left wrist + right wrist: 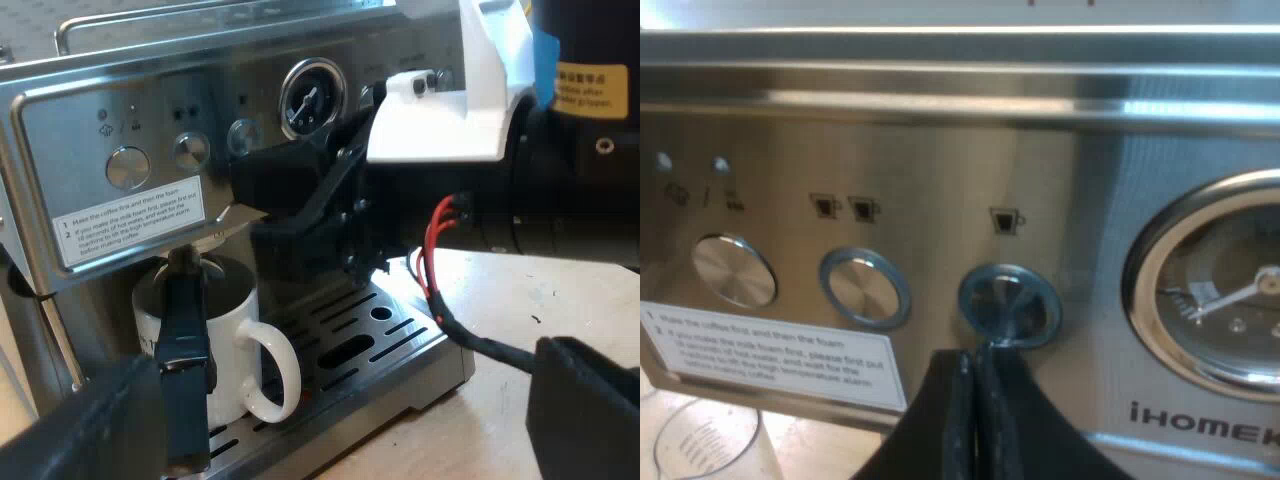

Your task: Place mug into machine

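Left tool (338, 362) hangs with its fingers wide apart, holding nothing, before the espresso machine (90, 110) and low by its drip tray (400, 345). The right tool (976, 365) has its fingers pressed together, tips at the round button (1008, 305) under the single-cup mark on the machine's front panel.

The mug (225, 330) stands upright on the drip tray, under the holder locked into the machine's front, whose dark handle (185, 350) hangs down across the mug's near side. By my reading the placing is done and the work has passed to the button. The next move calls for a short, straight push, with the left tool kept off the mug.

A pressure gauge (1225, 290) sits beside that button. A measuring glass (705, 440) stands on the tabletop (450, 430) below the panel's label.
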### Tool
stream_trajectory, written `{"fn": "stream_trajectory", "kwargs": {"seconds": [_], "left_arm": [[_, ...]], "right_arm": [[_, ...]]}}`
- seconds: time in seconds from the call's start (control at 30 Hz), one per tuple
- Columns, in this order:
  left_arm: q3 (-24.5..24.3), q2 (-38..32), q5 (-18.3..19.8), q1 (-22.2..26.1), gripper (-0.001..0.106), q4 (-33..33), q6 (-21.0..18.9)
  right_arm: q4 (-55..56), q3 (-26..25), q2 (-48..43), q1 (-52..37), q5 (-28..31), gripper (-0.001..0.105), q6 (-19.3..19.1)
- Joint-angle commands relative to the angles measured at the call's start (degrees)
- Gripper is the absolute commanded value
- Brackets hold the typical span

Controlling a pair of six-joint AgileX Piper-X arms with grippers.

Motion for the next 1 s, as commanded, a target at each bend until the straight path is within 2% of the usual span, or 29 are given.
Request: {"fn": "stream_trajectory", "kwargs": {"seconds": [0.03,0.2,0.4,0.47,0.7,0.8,0.87,0.93,1.0], "left_arm": [[-0.14,0.09,-0.08,-0.26,0.078,-0.92,-0.64],[-0.14,0.09,-0.08,-0.26,0.078,-0.92,-0.64],[-0.14,0.09,-0.08,-0.26,0.078,-0.92,-0.64],[-0.14,0.09,-0.08,-0.26,0.078,-0.92,-0.64],[-0.14,0.09,-0.08,-0.26,0.078,-0.92,-0.64],[-0.14,0.09,-0.08,-0.26,0.078,-0.51,-0.64],[-0.53,-0.17,-0.53,-0.26,0.078,-0.51,-0.64],[-1.40,-0.60,-0.51,-0.26,0.078,-0.51,-0.64],[-2.44,-0.83,-0.51,-0.26,0.078,-0.51,-0.64]], "right_arm": [[-3.14,-0.57,-0.30,-0.31,2.78,0.000,-0.91],[-3.53,-0.57,-0.30,-0.31,5.96,0.000,-0.91],[-5.17,-0.57,0.00,-0.47,7.03,0.000,0.78],[-5.28,-0.57,-0.01,-0.47,9.36,0.000,1.52],[-4.76,-0.57,0.77,-0.47,9.75,0.000,1.89],[-4.60,-0.57,0.77,-0.47,9.59,0.000,1.07],[-3.41,-0.57,-0.27,0.13,8.46,0.000,-1.24],[0.27,-0.57,-1.76,0.76,5.81,0.000,-3.45],[4.69,-0.57,-3.90,1.72,2.62,0.000,-3.57]]}}
